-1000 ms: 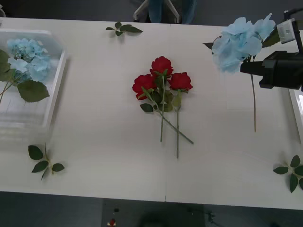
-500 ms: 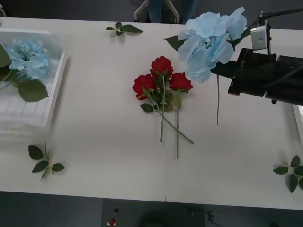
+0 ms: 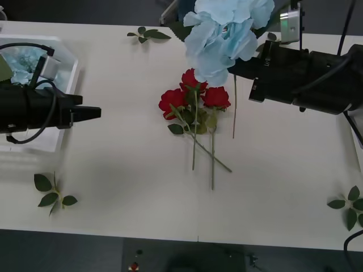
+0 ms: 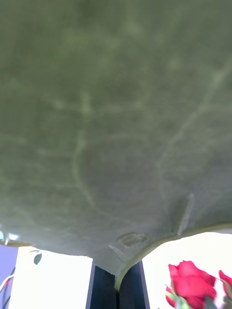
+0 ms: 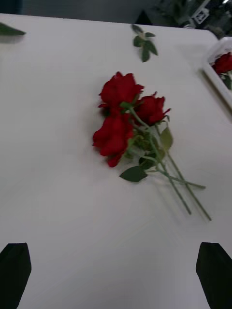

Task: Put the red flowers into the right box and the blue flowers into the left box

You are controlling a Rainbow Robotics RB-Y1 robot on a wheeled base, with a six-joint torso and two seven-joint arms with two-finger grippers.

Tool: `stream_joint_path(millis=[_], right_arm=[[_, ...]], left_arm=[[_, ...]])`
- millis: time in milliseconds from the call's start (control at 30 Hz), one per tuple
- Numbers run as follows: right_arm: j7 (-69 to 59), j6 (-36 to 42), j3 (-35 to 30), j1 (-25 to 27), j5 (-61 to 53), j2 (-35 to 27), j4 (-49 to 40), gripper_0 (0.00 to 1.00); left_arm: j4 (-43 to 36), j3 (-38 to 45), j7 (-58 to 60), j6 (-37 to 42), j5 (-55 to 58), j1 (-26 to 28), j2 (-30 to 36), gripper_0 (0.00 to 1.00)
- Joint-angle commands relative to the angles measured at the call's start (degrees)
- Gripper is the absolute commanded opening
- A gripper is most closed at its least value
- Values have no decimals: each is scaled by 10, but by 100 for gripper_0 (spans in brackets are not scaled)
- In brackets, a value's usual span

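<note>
Three red flowers point(image 3: 194, 97) lie bunched mid-table, stems toward me; the left wrist view has them ahead point(image 5: 126, 116). My right gripper point(image 3: 239, 70) is shut on the stem of a blue flower point(image 3: 224, 31), held high above and just behind the roses. Its big green leaf point(image 4: 116, 120) covers the right wrist view, with the black fingers point(image 4: 104, 289) closed below it. My left gripper point(image 3: 93, 112) is open, reaching out over the left box point(image 3: 71, 73), which holds blue flowers point(image 3: 22, 59). The right box point(image 5: 218, 77) holds a red flower point(image 5: 224, 63).
Loose leaf sprigs lie at the back centre point(image 3: 147, 34), the front left point(image 3: 52, 192) and the front right point(image 3: 350, 207). The right box's edge point(image 3: 357, 133) runs along the table's right side. Bare tabletop stretches between the left box and the roses.
My right arm has carried the blue flower leftward and higher, from the right side to above the roses. My left arm has come in over the left box.
</note>
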Motion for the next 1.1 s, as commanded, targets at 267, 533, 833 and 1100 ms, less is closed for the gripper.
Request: stream_joint_path(millis=[267,533,833,1100], right_arm=[[12,-50,77,-32,-2,3,-20,0],[16,-53,101,-51,-1,11,-2,0],[21,-53,114,-60,0,19,12,0],[21,-53,117,-60,0,19,12,0]], left_arm=[[-11,-29,-240,52,95,1,-145,100],[3,-100,-312,45,157,28,-207,100],[80,-143,-312,35,202,25,-272,100],[113,-144,-312,12,203,13,-318,100]])
